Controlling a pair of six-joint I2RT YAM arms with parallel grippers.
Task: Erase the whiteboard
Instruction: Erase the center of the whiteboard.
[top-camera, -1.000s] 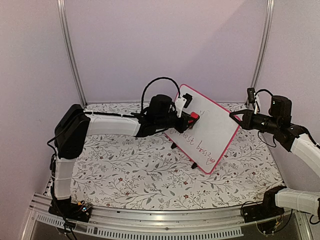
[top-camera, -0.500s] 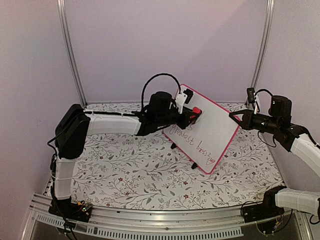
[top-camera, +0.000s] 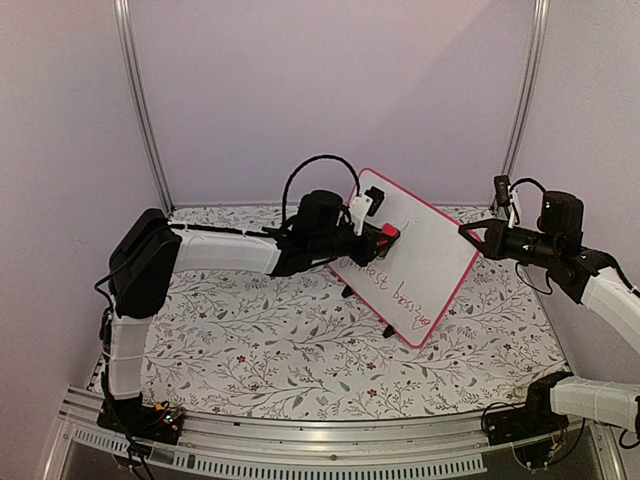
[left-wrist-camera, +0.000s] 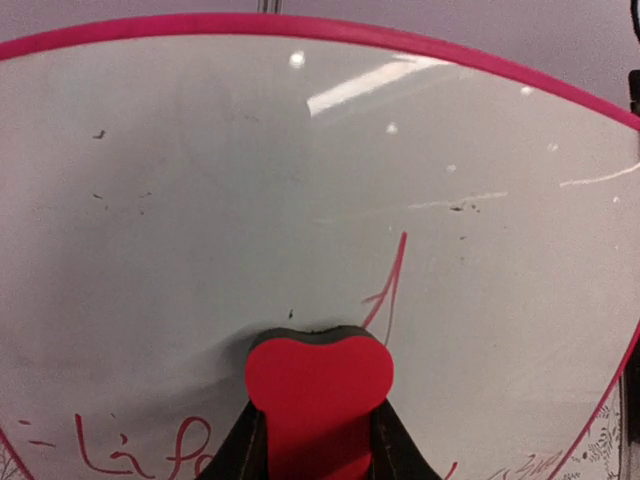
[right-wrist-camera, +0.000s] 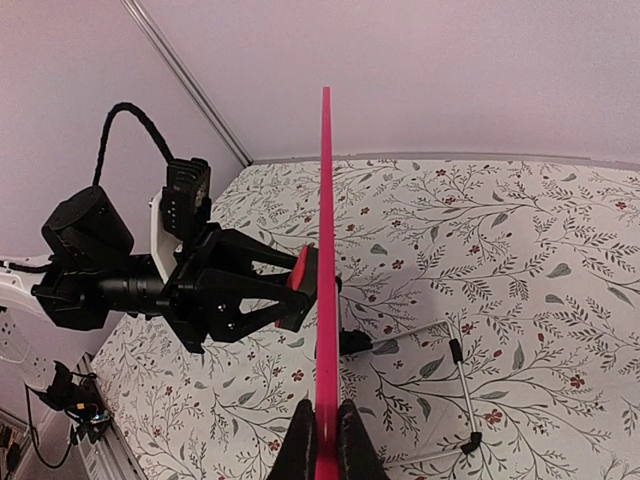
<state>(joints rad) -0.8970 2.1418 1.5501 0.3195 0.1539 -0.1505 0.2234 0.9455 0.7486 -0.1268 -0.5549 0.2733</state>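
Observation:
The whiteboard (top-camera: 420, 255), white with a red-pink frame, stands tilted on two black feet in the top view. Red handwriting runs along its lower part. My left gripper (top-camera: 385, 234) is shut on a small red eraser (left-wrist-camera: 318, 385) with a dark pad, pressed against the board face (left-wrist-camera: 300, 200) just above the writing. My right gripper (top-camera: 467, 231) is shut on the board's right edge, seen edge-on in the right wrist view (right-wrist-camera: 326, 250), where the gripper (right-wrist-camera: 322, 440) pinches the frame.
A floral-patterned tablecloth (top-camera: 260, 330) covers the table. A thin wire stand (right-wrist-camera: 455, 360) props the board from behind. Metal corner posts (top-camera: 140, 100) and plain walls enclose the space.
My left gripper swept the eraser up and right across the board, then back down-left to about where it was a second ago. The right arm and board have not moved.

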